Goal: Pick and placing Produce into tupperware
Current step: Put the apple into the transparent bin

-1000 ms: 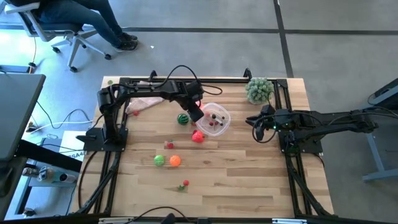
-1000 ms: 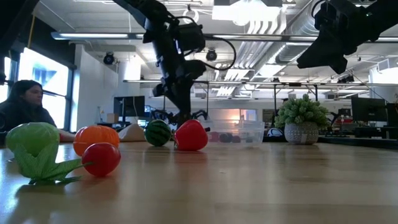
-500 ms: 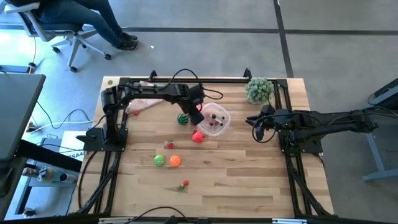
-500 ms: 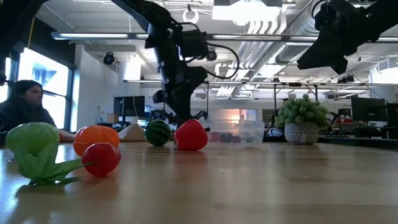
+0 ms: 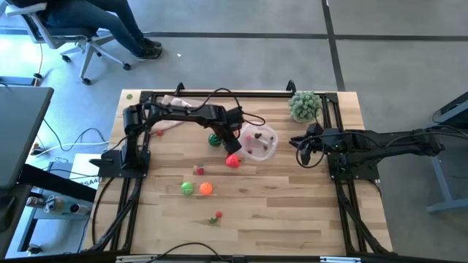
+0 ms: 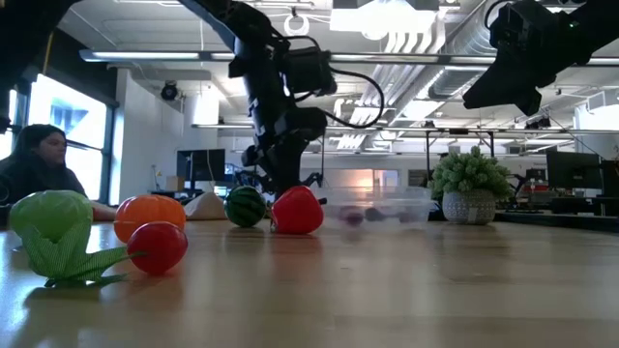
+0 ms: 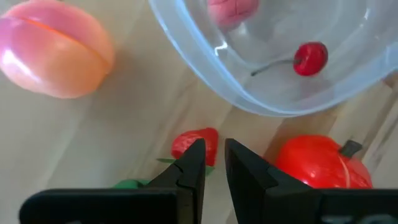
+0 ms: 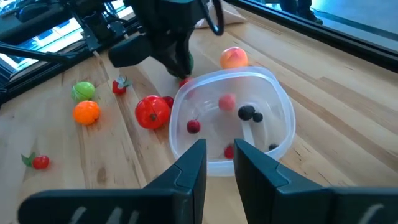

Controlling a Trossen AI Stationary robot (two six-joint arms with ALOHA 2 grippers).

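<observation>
The clear tupperware (image 5: 259, 143) sits mid-table and holds a cherry (image 7: 310, 58), a pink piece (image 7: 231, 9) and dark berries (image 8: 247, 112). My left gripper (image 7: 214, 152) points down just left of the tub. Its fingers are slightly open with nothing between them, above a small strawberry (image 7: 198, 142) lying on the wood. A red tomato (image 5: 232, 161) and a striped green ball (image 5: 213, 139) lie close by, and a peach (image 8: 234, 57) lies past the tub. My right gripper (image 5: 301, 151) waits right of the tub, its fingers slightly open.
A green ball (image 5: 188, 188), an orange ball (image 5: 206, 188) and small red pieces (image 5: 199, 169) (image 5: 217, 216) lie toward the near left. A potted plant (image 5: 305, 106) stands at the far right and a beige cloth (image 5: 170, 121) at the far left. A person sits beyond the far left corner.
My left gripper has sunk toward the table and shifted a little toward the near edge, staying slightly open. The tupperware has slid a short way toward the table's right edge. It shows blurred in the low view.
</observation>
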